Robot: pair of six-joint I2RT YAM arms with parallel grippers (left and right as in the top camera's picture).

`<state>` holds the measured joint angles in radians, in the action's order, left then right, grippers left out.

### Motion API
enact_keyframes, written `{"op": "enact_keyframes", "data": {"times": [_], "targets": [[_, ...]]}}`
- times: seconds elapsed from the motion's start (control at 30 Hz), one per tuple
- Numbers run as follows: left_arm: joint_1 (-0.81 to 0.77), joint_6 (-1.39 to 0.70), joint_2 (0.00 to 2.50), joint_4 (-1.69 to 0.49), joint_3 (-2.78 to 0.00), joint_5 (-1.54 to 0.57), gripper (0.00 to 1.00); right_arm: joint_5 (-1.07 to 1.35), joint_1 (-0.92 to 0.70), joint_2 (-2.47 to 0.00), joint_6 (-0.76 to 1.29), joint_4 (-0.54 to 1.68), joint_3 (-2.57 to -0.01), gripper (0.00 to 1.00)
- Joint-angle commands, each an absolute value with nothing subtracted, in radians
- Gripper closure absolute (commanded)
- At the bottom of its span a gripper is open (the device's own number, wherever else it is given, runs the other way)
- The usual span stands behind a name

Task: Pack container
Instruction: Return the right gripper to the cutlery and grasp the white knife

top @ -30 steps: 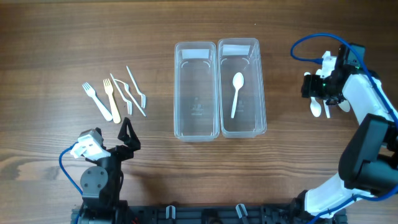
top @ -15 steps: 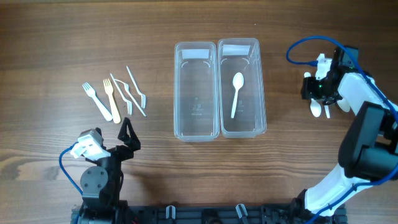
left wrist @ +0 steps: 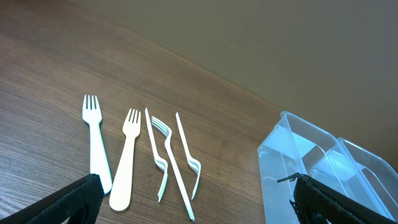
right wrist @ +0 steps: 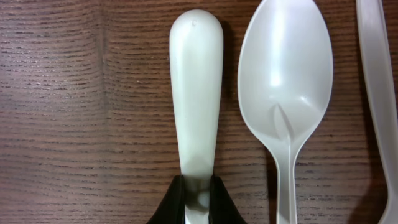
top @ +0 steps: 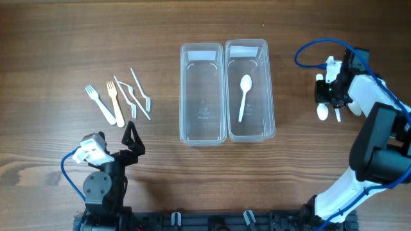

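Two clear containers stand side by side at the table's middle: the left one (top: 182, 90) holds nothing, the right one (top: 272, 90) holds a white spoon (top: 244, 96). At the far right my right gripper (top: 328, 97) is shut on the handle of a white spoon (right wrist: 196, 93) lying on the wood. A second spoon (right wrist: 286, 68) lies right beside it, bowl up. Several plastic forks (top: 114, 101) lie at the left. My left gripper (top: 131, 138) stands open below them, with nothing between its fingers (left wrist: 74, 199).
A third white utensil (right wrist: 376, 74) lies at the right edge of the right wrist view, close to the held spoon. The container corner (left wrist: 292, 143) shows on the right of the left wrist view. A blue cable (top: 314, 48) loops above the right arm.
My right gripper has shut on the spoon handle and sits slightly lower. The left arm, forks and containers have not moved.
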<state>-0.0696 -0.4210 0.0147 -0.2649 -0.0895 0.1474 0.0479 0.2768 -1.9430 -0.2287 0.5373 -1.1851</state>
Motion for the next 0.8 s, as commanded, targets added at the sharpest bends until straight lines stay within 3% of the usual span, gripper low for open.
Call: {"op": "enact_keyframes", "data": {"times": [0.0, 0.6, 0.63, 0.67, 0.77], "targets": [[-0.06, -0.401, 0.009, -0.262, -0.084, 0.139, 0.0, 0.091, 0.263, -1.939, -0.207, 0.544, -1.185, 0.96], [-0.06, -0.401, 0.009, -0.262, -0.084, 0.139, 0.0, 0.151, 0.246, -1.658, -0.18, 0.63, -1.192, 0.94], [-0.06, -0.401, 0.009, -0.262, -0.084, 0.139, 0.0, 0.146, 0.246, -1.663, -0.18, 0.638, -1.188, 0.91], [-0.06, -0.401, 0.009, -0.262, -0.084, 0.139, 0.0, 0.131, 0.246, -1.67, -0.171, 0.65, -1.178, 0.7], [-0.06, -0.401, 0.009, -0.262, -0.084, 0.139, 0.0, 0.098, 0.246, -1.69, -0.147, 0.653, -1.156, 0.55]]}}
